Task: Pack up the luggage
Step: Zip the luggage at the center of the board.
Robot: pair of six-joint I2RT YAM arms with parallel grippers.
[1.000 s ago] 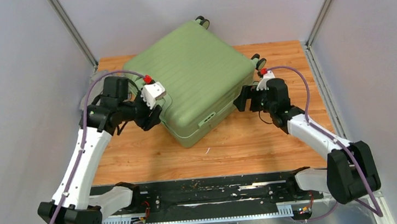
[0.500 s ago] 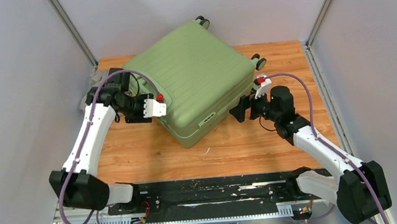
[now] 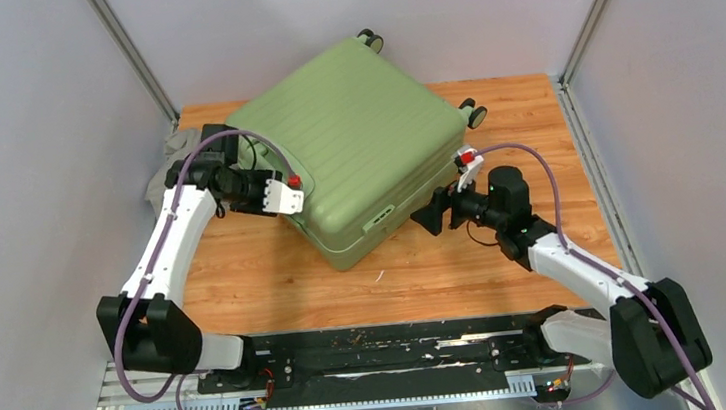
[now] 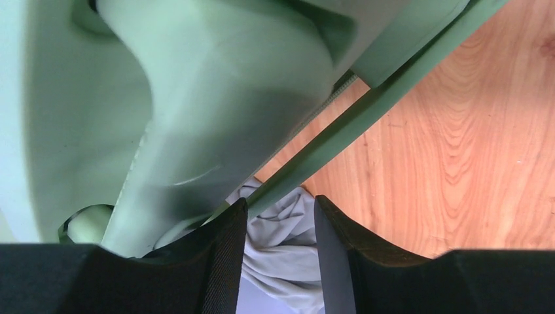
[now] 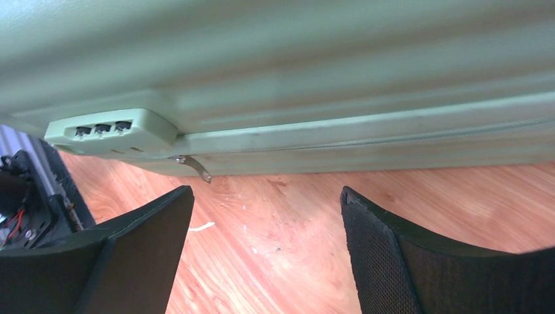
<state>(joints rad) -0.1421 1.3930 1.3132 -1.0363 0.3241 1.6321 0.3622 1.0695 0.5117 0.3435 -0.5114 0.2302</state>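
Observation:
The luggage (image 3: 353, 146) is a light-green ribbed suitcase lying flat and closed, turned at an angle on the wooden table. My left gripper (image 3: 237, 189) is low beside its left corner. In the left wrist view its jaws (image 4: 280, 216) stand a little apart with nothing between them, right next to the green shell (image 4: 196, 98) and a green edge strip (image 4: 366, 104). My right gripper (image 3: 430, 214) is wide open and empty beside the near right side. In the right wrist view (image 5: 265, 203) it faces the combination lock (image 5: 108, 131) and a metal zipper pull (image 5: 196, 169).
A crumpled grey cloth (image 3: 161, 154) lies at the table's back left by the suitcase; it also shows beyond my left fingers (image 4: 288, 242). Grey walls enclose the table (image 3: 445, 267) on three sides. A small white scrap (image 3: 381, 276) lies on the wood.
My left arm has swung its elbow back and turned the gripper along the suitcase's left side. My right gripper has moved left and nearer along the suitcase's front side.

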